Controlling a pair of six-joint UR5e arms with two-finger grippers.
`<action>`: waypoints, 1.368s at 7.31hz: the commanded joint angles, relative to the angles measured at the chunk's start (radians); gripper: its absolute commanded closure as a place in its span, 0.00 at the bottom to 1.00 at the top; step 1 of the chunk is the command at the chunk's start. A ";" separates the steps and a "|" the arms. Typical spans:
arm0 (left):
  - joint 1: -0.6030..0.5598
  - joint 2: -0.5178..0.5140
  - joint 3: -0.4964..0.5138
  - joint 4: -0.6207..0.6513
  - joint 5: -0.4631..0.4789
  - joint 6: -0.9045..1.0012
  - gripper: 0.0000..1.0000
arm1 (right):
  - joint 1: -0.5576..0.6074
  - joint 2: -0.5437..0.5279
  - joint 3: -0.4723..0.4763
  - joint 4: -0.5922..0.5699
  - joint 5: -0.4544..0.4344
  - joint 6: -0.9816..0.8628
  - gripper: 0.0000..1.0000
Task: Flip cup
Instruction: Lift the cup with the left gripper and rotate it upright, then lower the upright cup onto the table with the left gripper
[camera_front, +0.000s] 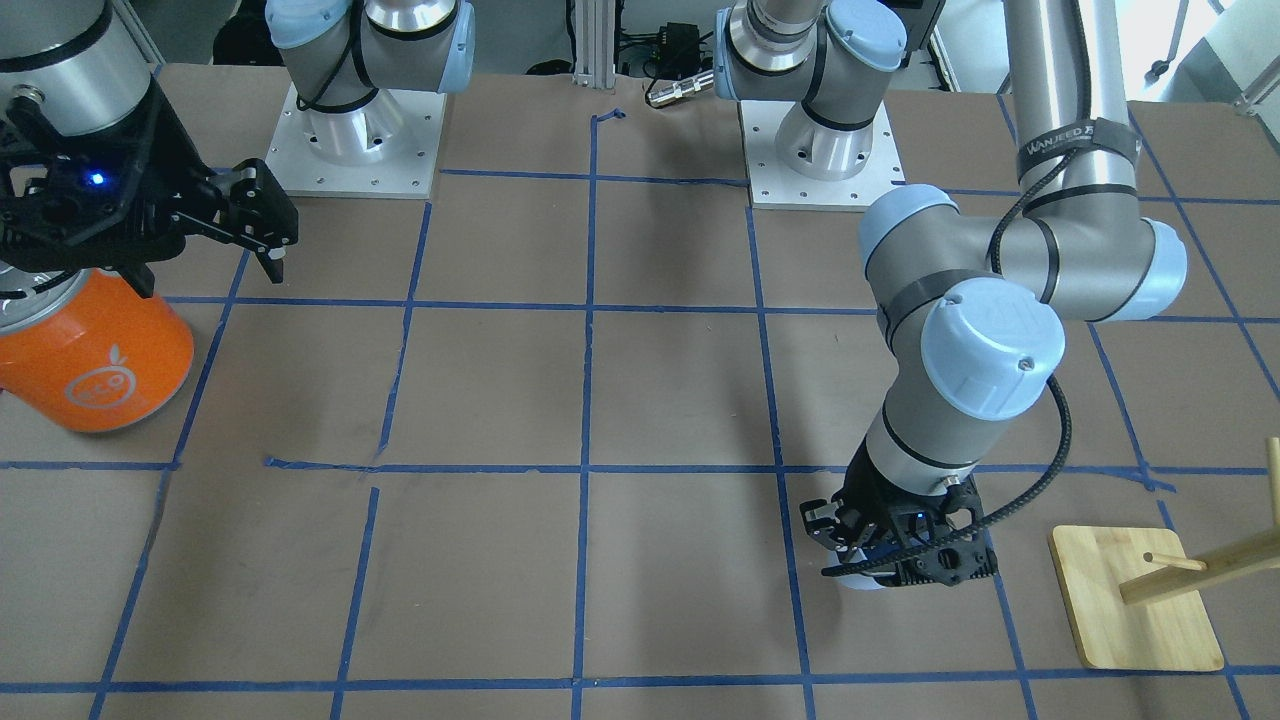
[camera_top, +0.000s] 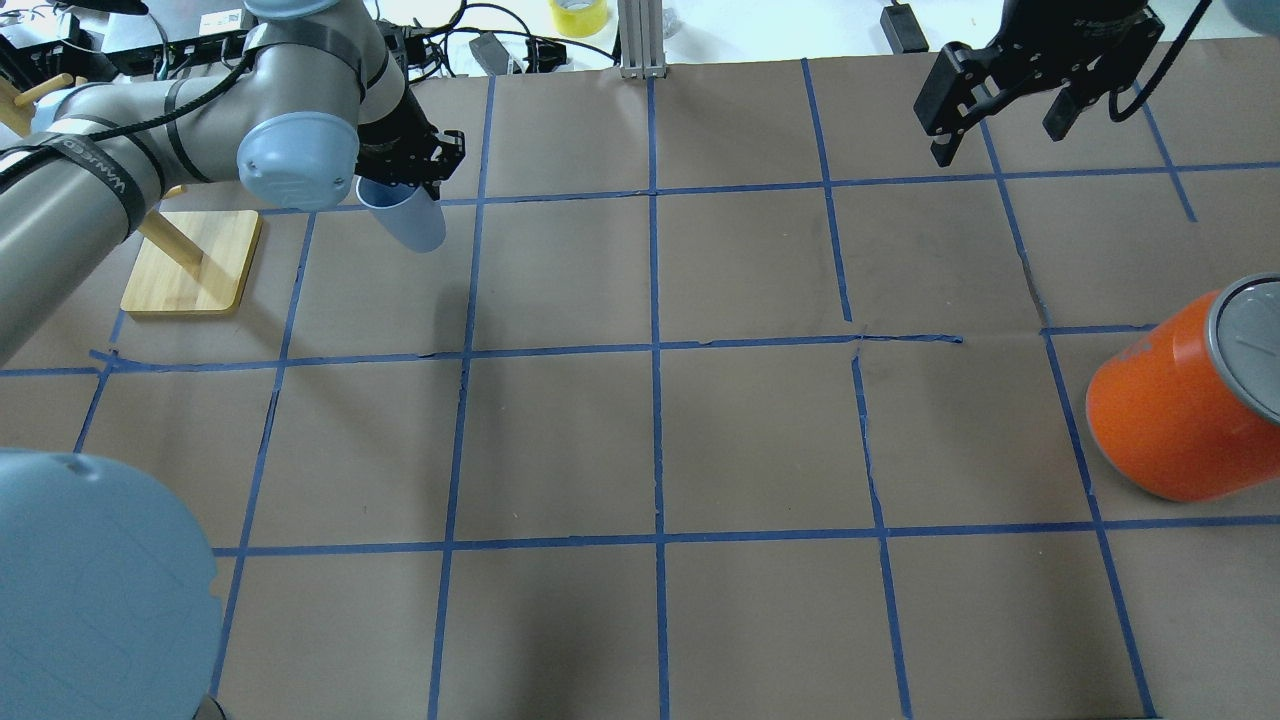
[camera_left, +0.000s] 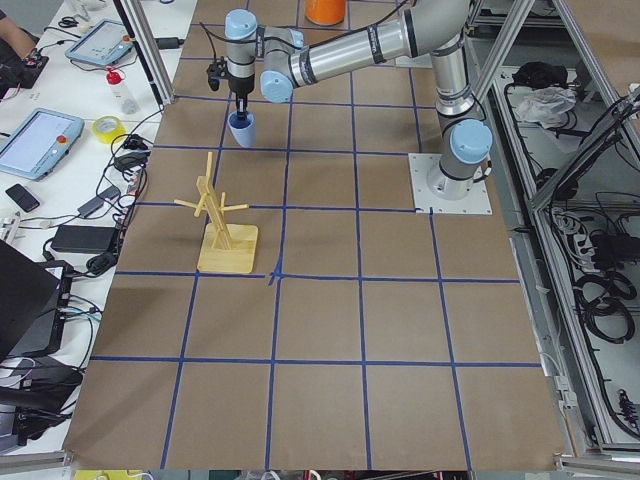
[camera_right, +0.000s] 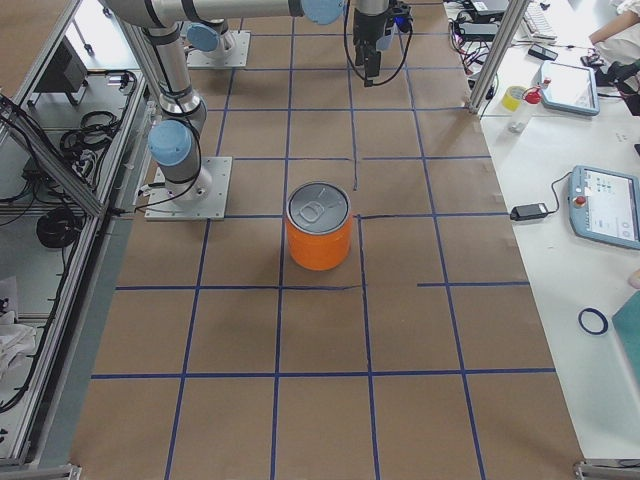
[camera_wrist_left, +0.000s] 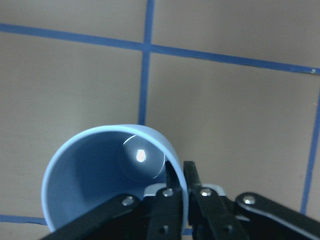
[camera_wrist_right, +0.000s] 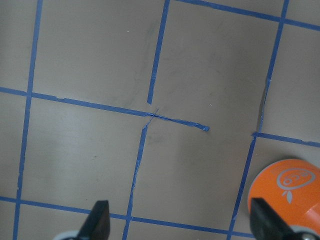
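The cup (camera_top: 408, 222) is a small pale blue tumbler, mouth up, near the table's far left. My left gripper (camera_top: 405, 172) is shut on its rim, one finger inside and one outside, as the left wrist view (camera_wrist_left: 179, 175) shows looking down into the cup (camera_wrist_left: 95, 170). The front-facing view shows only a sliver of the cup (camera_front: 860, 581) under the left gripper (camera_front: 900, 560). Its base hangs clear of the table. My right gripper (camera_top: 1000, 135) is open and empty, high over the far right, apart from the cup; it also shows in the right wrist view (camera_wrist_right: 181, 222).
A big orange can (camera_top: 1180, 410) with a silver lid stands at the right edge, below the right gripper (camera_front: 205, 270). A wooden peg stand (camera_top: 190, 262) on a square base stands left of the cup. Blue tape lines grid the brown table.
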 joint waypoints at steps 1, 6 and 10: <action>0.040 -0.029 -0.028 0.027 0.011 0.032 1.00 | 0.000 0.001 0.005 -0.003 0.002 0.001 0.00; 0.064 -0.043 -0.038 0.022 0.013 0.029 0.01 | 0.011 -0.007 0.008 -0.006 0.001 0.004 0.00; 0.049 0.151 0.025 -0.281 0.008 0.021 0.00 | 0.057 -0.002 0.009 -0.053 0.002 0.010 0.00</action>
